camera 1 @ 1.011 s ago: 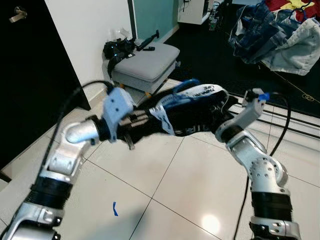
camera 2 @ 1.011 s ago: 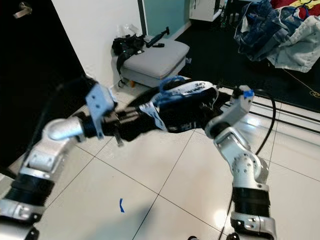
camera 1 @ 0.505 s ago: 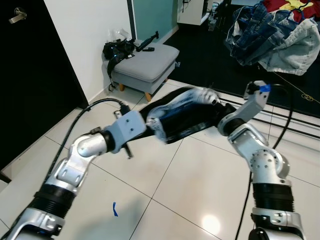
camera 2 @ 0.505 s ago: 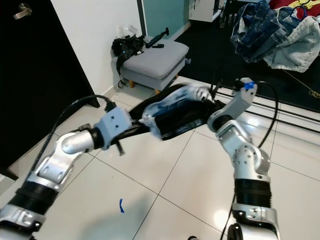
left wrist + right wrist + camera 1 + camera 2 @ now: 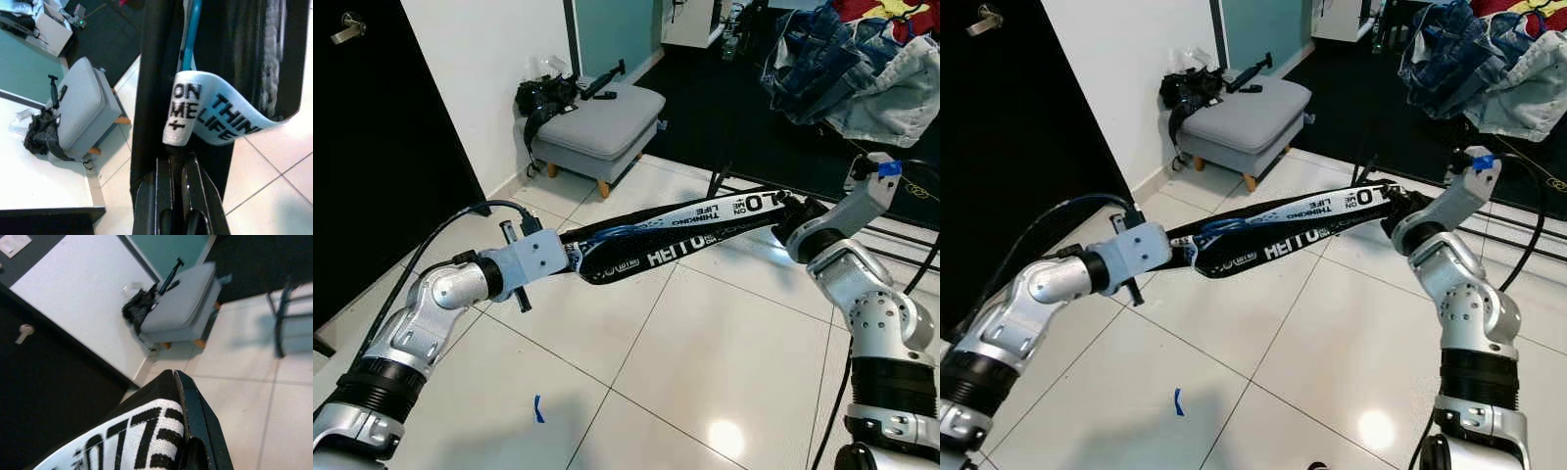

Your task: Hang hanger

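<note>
Garment (image 5: 685,235): now pulled taut between both arms above the tiled floor (image 5: 705,372); previously bunched.
Hanger (image 5: 188,44): blue, enclosed within the garment.
Left gripper (image 5: 576,257): clenched on the garment's end.
Right gripper (image 5: 788,211): clamped on the opposite end.
Implication: hanging not yet done.

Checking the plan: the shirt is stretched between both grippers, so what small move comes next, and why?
Probably lift both ends together toward the clothes rack. The left gripper and right gripper hold the black shirt taut, high over the floor tiles, with its blue hanger inside.
</note>
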You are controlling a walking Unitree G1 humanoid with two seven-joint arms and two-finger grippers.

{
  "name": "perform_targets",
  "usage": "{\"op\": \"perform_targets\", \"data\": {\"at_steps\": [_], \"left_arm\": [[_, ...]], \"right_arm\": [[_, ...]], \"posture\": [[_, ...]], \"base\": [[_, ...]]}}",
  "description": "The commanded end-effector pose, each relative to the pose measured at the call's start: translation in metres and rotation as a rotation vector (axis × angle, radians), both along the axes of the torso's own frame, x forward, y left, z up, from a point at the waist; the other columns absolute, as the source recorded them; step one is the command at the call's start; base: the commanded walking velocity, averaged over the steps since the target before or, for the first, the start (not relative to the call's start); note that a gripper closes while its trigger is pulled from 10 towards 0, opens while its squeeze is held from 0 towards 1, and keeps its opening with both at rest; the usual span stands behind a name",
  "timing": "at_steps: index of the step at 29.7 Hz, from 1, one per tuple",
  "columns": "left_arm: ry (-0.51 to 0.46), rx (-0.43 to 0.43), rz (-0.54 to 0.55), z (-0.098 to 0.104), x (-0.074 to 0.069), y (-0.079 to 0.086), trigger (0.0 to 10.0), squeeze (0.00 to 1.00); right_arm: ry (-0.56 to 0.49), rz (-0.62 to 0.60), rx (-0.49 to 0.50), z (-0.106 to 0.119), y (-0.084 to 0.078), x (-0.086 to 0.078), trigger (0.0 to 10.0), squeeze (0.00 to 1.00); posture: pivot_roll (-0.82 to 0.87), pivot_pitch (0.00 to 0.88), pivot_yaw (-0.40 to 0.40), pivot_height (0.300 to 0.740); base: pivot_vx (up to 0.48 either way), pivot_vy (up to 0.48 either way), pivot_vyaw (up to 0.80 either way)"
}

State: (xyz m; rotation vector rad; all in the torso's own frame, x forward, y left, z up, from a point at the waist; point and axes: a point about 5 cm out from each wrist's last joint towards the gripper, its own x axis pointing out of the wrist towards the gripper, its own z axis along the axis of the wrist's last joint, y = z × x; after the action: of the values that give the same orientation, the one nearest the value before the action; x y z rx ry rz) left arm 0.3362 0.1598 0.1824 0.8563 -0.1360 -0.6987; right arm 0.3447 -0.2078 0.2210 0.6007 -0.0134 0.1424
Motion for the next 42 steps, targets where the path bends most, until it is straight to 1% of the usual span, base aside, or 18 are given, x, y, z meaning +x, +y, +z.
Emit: {"op": "perform_targets", "data": {"at_steps": [1,3,5,7,12,13,14,15,18,19,20,25,34,35,36,37,40,42], "left_arm": [[0.022,-0.026,-0.011,-0.005,-0.002,-0.008,10.0,0.0],[0.023,-0.07,-0.025,-0.005,-0.002,-0.018,10.0,0.0],[0.023,-0.07,-0.025,-0.005,-0.002,-0.018,10.0,0.0],[0.032,-0.137,-0.015,-0.006,-0.001,-0.033,10.0,0.0],[0.038,-0.15,-0.009,-0.007,0.0,-0.035,10.0,0.0],[0.039,-0.151,-0.004,-0.007,0.0,-0.034,10.0,0.0],[0.039,-0.151,-0.004,-0.007,0.0,-0.034,10.0,0.0],[0.043,-0.15,0.011,-0.007,0.002,-0.031,10.0,0.0],[0.048,-0.152,0.027,-0.008,0.003,-0.027,10.0,0.0],[0.055,-0.146,0.045,-0.008,0.004,-0.023,10.0,0.0],[0.064,-0.147,0.063,-0.01,0.005,-0.019,10.0,0.0],[0.107,-0.184,0.114,-0.014,0.008,-0.013,10.0,0.0],[0.294,-0.467,0.277,-0.032,0.012,0.002,10.0,0.0],[0.367,-0.602,0.352,-0.041,0.013,0.011,10.0,0.0],[0.402,-0.675,0.373,-0.045,0.012,0.013,10.0,0.0],[0.402,-0.675,0.373,-0.045,0.012,0.013,10.0,0.0],[0.485,-0.882,0.348,-0.055,-0.003,0.009,10.0,0.0],[0.485,-0.882,0.348,-0.055,-0.003,0.009,10.0,0.0]], "right_arm": [[0.027,0.051,-0.009,-0.008,0.018,-0.001,0.0,0.0],[0.042,0.112,0.01,-0.014,0.04,-0.002,0.0,0.0],[0.042,0.112,0.01,-0.014,0.04,-0.002,0.0,0.0],[0.056,0.241,0.041,-0.022,0.084,-0.007,0.0,0.0],[0.058,0.265,0.006,-0.026,0.091,-0.009,0.2,0.0],[0.055,0.266,-0.022,-0.026,0.09,-0.009,1.6,0.0],[0.055,0.266,-0.022,-0.026,0.09,-0.009,1.6,0.0],[0.06,0.249,-0.055,-0.029,0.086,-0.009,10.0,0.0],[0.065,0.231,-0.062,-0.031,0.08,-0.009,10.0,0.0],[0.067,0.217,-0.083,-0.033,0.075,-0.01,10.0,0.77],[0.067,0.21,-0.102,-0.034,0.069,-0.011,10.0,1.0],[0.083,0.172,-0.142,-0.039,0.055,-0.014,10.0,1.0],[0.07,0.088,-0.229,-0.043,0.013,-0.029,10.0,1.0],[0.07,0.014,-0.319,-0.047,-0.011,-0.037,10.0,0.84],[0.087,-0.022,-0.338,-0.053,-0.021,-0.041,10.0,0.0],[0.087,-0.022,-0.338,-0.053,-0.021,-0.041,10.0,0.0],[0.182,-0.039,-0.291,-0.083,-0.029,-0.059,10.0,0.0],[0.182,-0.039,-0.291,-0.083,-0.029,-0.059,10.0,0.0]], "posture": [[0.0,0.143,0.048,0.74],[0.0,0.143,0.048,0.74],[0.0,0.143,0.048,0.74],[0.0,0.144,0.051,0.74],[0.0,0.145,0.05,0.74],[0.0,0.145,0.05,0.74],[0.0,0.145,0.05,0.74],[0.0,0.146,0.047,0.74],[0.0,0.146,0.046,0.74],[0.0,0.147,0.046,0.74],[0.0,0.147,0.046,0.74],[0.0,0.147,0.045,0.74],[-0.01,0.149,0.053,0.74],[-0.01,0.149,0.053,0.74],[-0.01,0.149,0.053,0.74],[-0.01,0.149,0.053,0.74],[-0.03,0.156,0.04,0.74],[-0.03,0.156,0.04,0.74]], "base": [[0.0,0.0,0.0],[0.0,0.0,0.0],[0.0,0.0,0.0],[0.0,0.0,0.0],[0.0,0.0,0.0],[0.0,0.0,0.0],[0.0,0.0,0.0],[0.0,0.0,0.0],[0.0,0.0,0.0],[0.0,0.0,0.0],[0.0,0.0,0.0],[0.0,0.0,0.0],[0.0,0.0,0.0],[0.0,0.0,0.0],[0.0,0.0,0.0],[0.0,0.0,0.0],[0.0,0.0,-0.25],[0.0,0.0,-0.74]]}}
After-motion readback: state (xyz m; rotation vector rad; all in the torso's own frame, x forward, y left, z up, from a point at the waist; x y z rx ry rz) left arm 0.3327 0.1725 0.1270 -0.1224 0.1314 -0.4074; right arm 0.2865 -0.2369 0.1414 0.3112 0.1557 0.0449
